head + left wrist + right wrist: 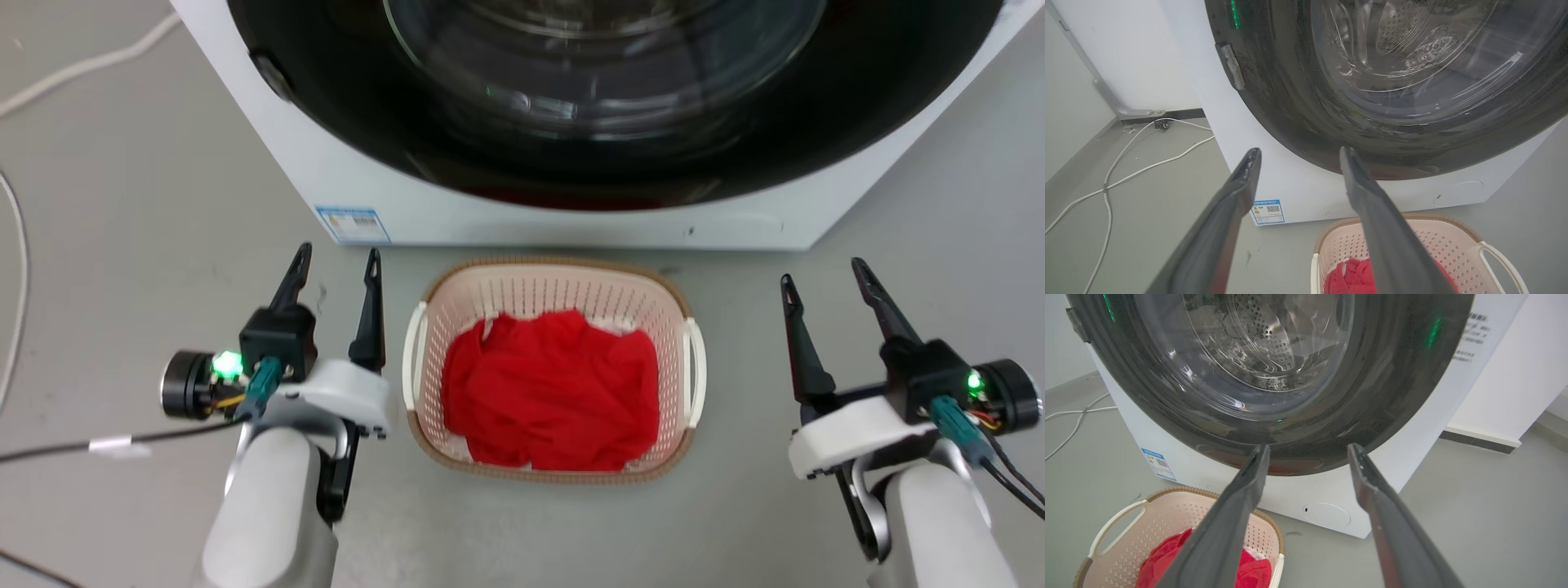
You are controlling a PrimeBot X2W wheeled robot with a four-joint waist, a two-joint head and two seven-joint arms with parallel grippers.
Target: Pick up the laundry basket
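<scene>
Pink-cream, the laundry basket [555, 294] is being flanked by left gripper [340, 250] and right gripper [821, 270], jaws being held apart and empty, likely for its side handles [695, 359].

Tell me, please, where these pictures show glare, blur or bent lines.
Head view: even light, sharp laundry basket, pale reflections on the washing machine door. Left wrist view: the wide-angle lens bends the machine's edges; left gripper close and soft. Right wrist view: bright streaks and green reflections on the door; right gripper also soft.
</scene>
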